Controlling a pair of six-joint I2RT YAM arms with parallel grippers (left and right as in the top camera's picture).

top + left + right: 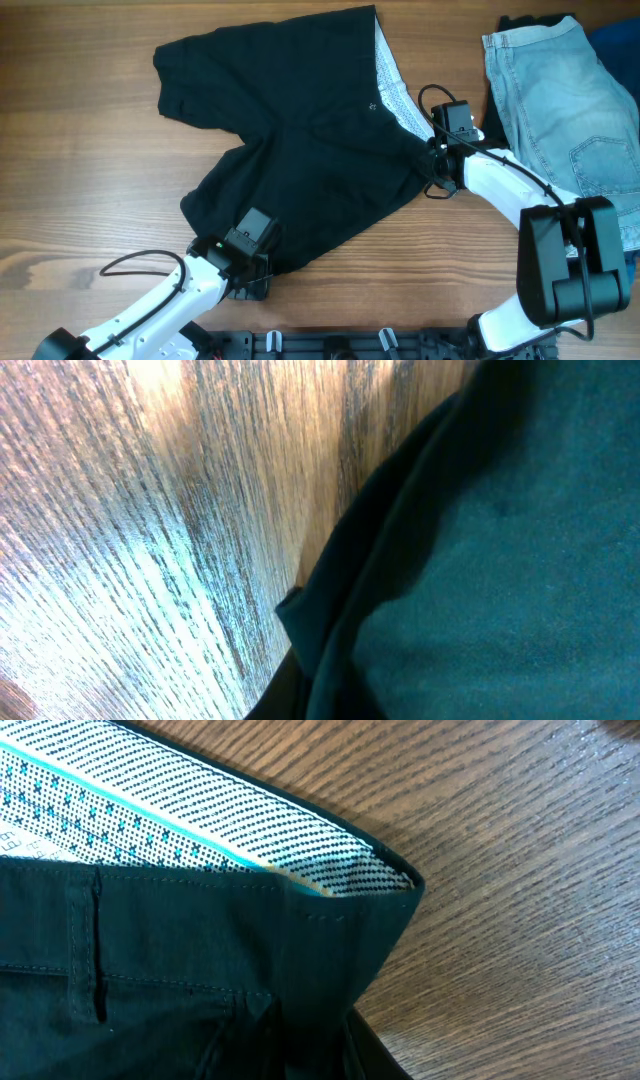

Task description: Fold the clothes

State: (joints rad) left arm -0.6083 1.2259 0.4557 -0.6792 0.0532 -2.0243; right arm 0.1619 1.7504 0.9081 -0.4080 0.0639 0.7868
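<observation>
Black shorts (300, 140) lie spread on the wooden table (80, 150), waistband to the right with its white dotted lining (395, 85) showing. My left gripper (248, 280) is at the hem of the near leg and shut on the fabric edge; the left wrist view shows the dark cloth (500, 560) running into the jaws (330, 705). My right gripper (437, 165) is at the near corner of the waistband and closing on it; the right wrist view shows the waistband corner (340, 920) between the fingers (320, 1060).
Light blue denim shorts (570, 110) lie at the right edge, over a black garment (530, 20) and beside a dark blue one (615, 40). Bare wood shows left of the shorts and along the front edge.
</observation>
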